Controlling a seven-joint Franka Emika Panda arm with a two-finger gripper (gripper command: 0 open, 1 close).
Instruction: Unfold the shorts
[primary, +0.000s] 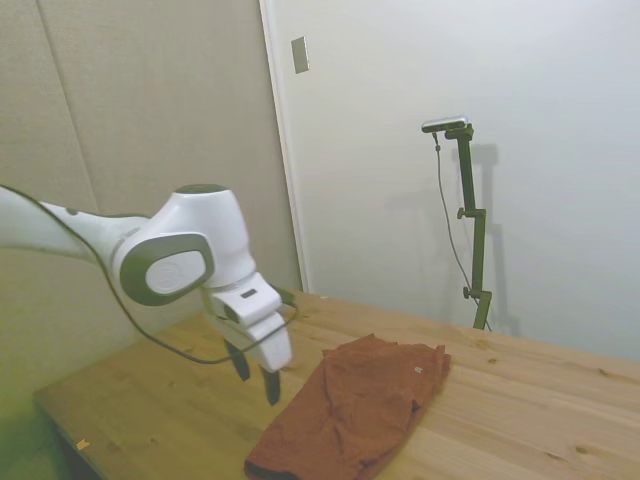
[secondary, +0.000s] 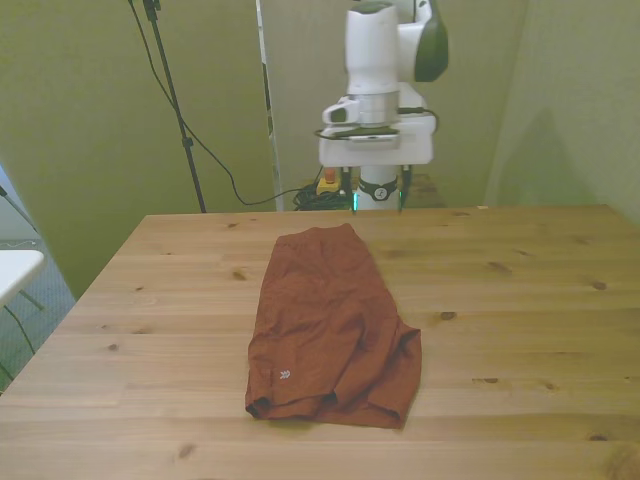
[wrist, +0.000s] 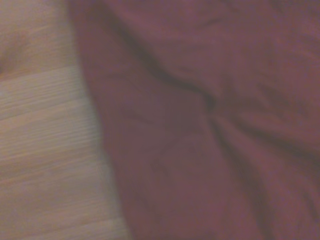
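Rust-red shorts (secondary: 330, 325) lie folded on the wooden counter (secondary: 520, 300). Gripper (primary: 257, 378) hangs above them, fingers (primary: 272, 386) apart, holding nothing.

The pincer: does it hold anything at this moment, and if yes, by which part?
Nothing is held. The pincer hangs open above the table, apart from the folded shorts.

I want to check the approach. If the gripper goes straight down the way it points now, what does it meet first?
Probably the shorts, near their far edge. The open gripper hangs above that edge; depth is unclear, so bare table is possible.
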